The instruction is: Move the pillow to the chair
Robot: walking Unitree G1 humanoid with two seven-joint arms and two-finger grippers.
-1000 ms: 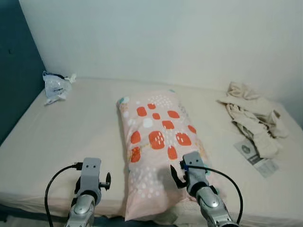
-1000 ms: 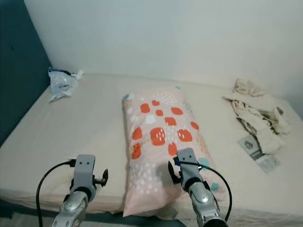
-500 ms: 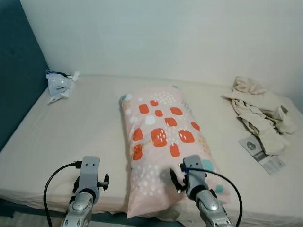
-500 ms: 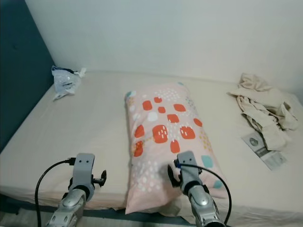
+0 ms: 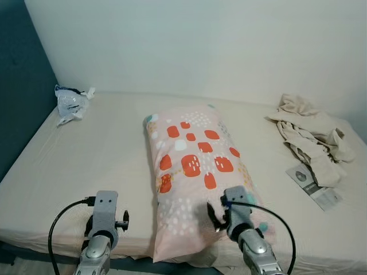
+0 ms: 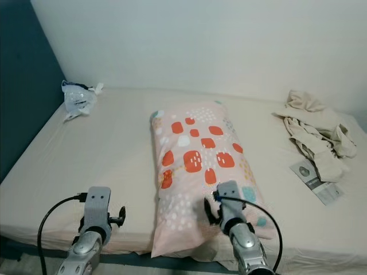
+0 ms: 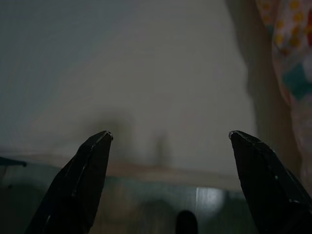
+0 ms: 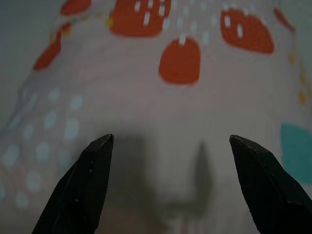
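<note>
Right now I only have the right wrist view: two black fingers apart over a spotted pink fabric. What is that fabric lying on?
Observer: It is a pillow lying lengthwise on a bed with a beige sheet; the right gripper hangs open over its near end.
Operator: Where is the other arm?
Observer: The left gripper is open above the bare sheet, beside the pillow's left edge, touching nothing.
Operator: Anything else on the bed?
Observer: A crumpled plastic bag in the far left corner, a heap of beige clothes on the right, and a paper packet in front of the clothes.
</note>
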